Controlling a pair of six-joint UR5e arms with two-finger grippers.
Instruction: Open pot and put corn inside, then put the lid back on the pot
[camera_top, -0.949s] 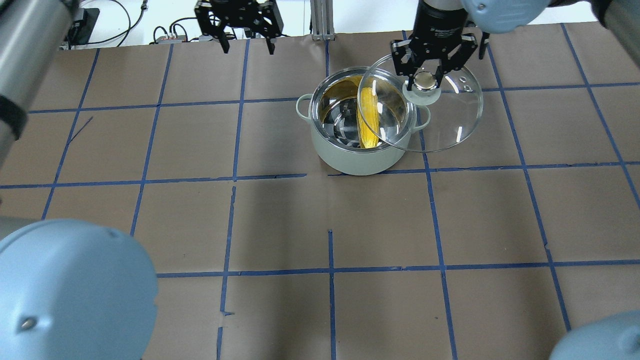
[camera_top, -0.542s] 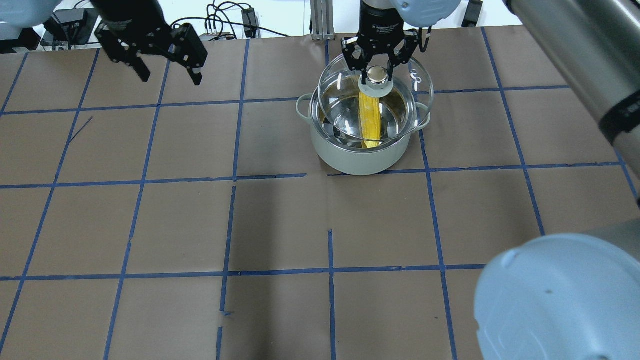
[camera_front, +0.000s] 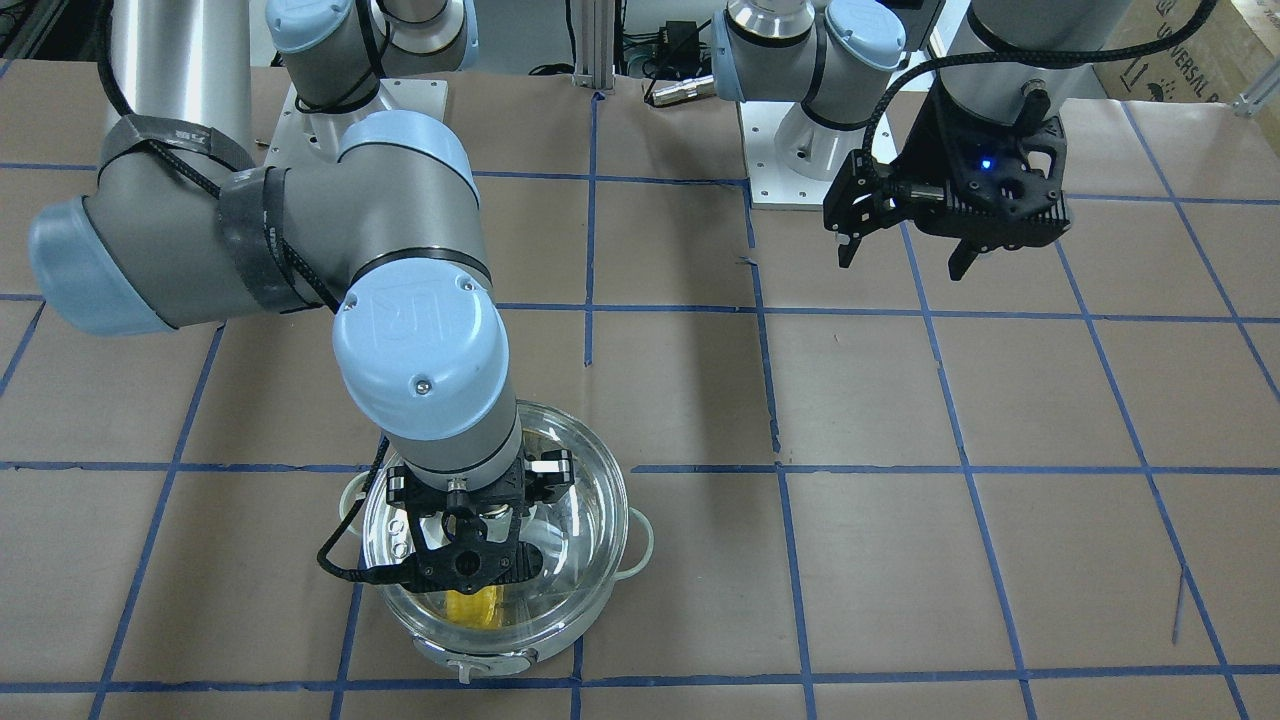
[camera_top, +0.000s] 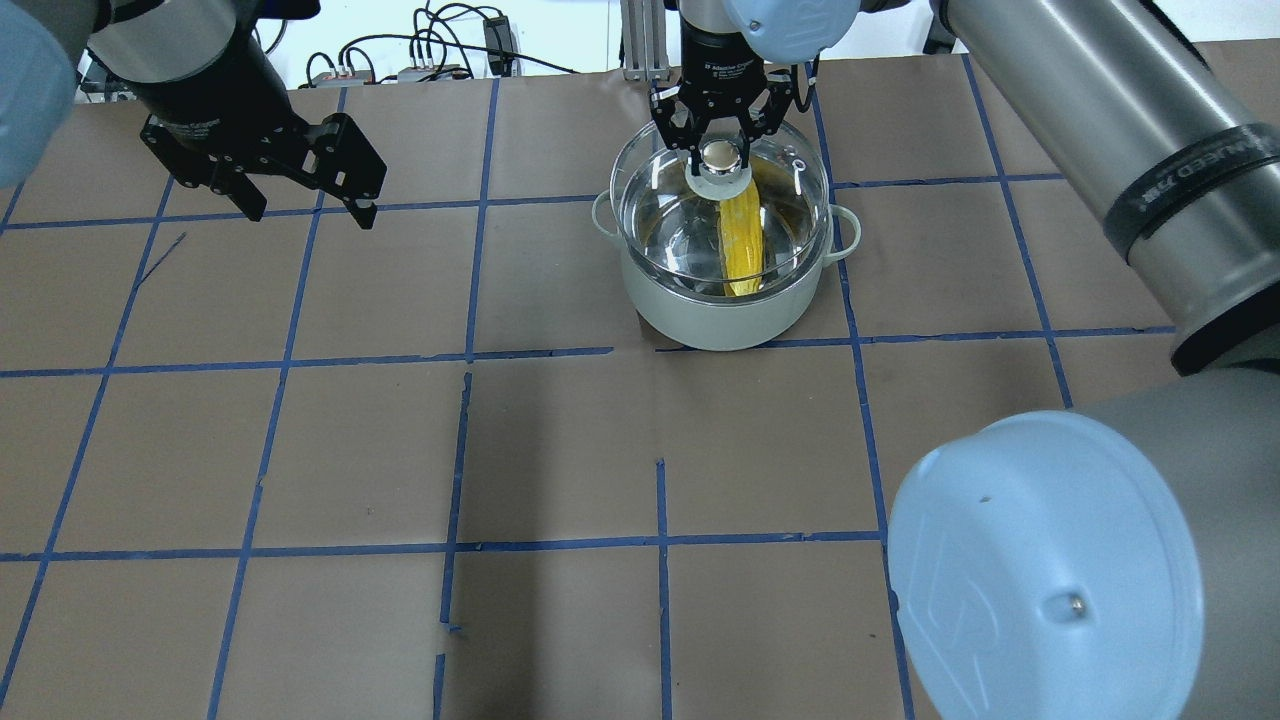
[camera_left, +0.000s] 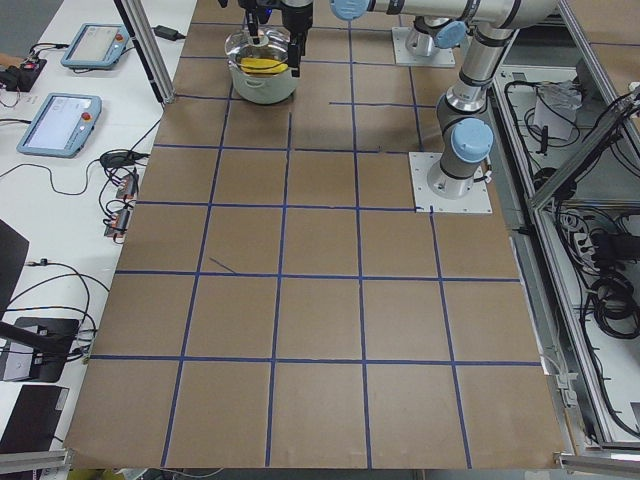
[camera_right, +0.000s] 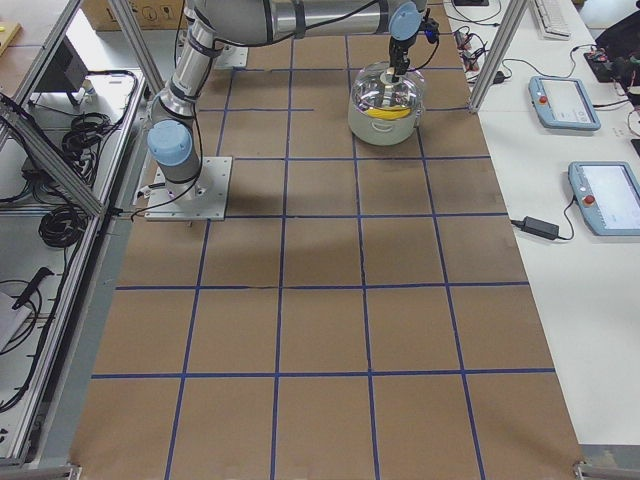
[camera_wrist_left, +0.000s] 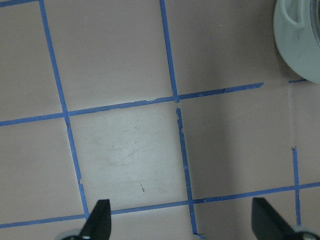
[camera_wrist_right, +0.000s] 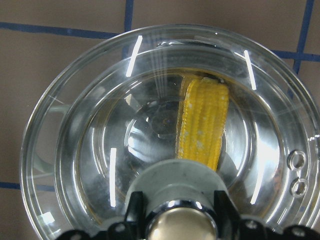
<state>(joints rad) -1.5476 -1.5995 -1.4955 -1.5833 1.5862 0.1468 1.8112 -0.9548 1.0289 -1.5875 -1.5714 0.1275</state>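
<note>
The pale mint pot (camera_top: 725, 305) stands at the far middle of the table. The yellow corn (camera_top: 742, 240) lies inside it, seen through the glass. The clear domed lid (camera_top: 670, 215) covers the pot's mouth, about in line with the rim; I cannot tell whether it rests on it. My right gripper (camera_top: 717, 152) is shut on the lid's knob (camera_top: 717, 153). The right wrist view shows the knob (camera_wrist_right: 175, 225), the lid (camera_wrist_right: 95, 100) and the corn (camera_wrist_right: 202, 125) below. My left gripper (camera_top: 305, 210) is open and empty, well left of the pot, and it also shows in the front view (camera_front: 905, 255).
The brown paper table (camera_top: 560, 450) carries a blue tape grid. The left wrist view shows the pot's edge (camera_wrist_left: 300, 40) at the top right over bare paper. Cables and boxes (camera_top: 440, 60) lie beyond the far edge. My right arm's elbow (camera_top: 1040, 570) fills the near right.
My right gripper has carried the lid from the pot's right side leftward and down over the pot's mouth. My left gripper has moved left and toward the robot, staying open.
</note>
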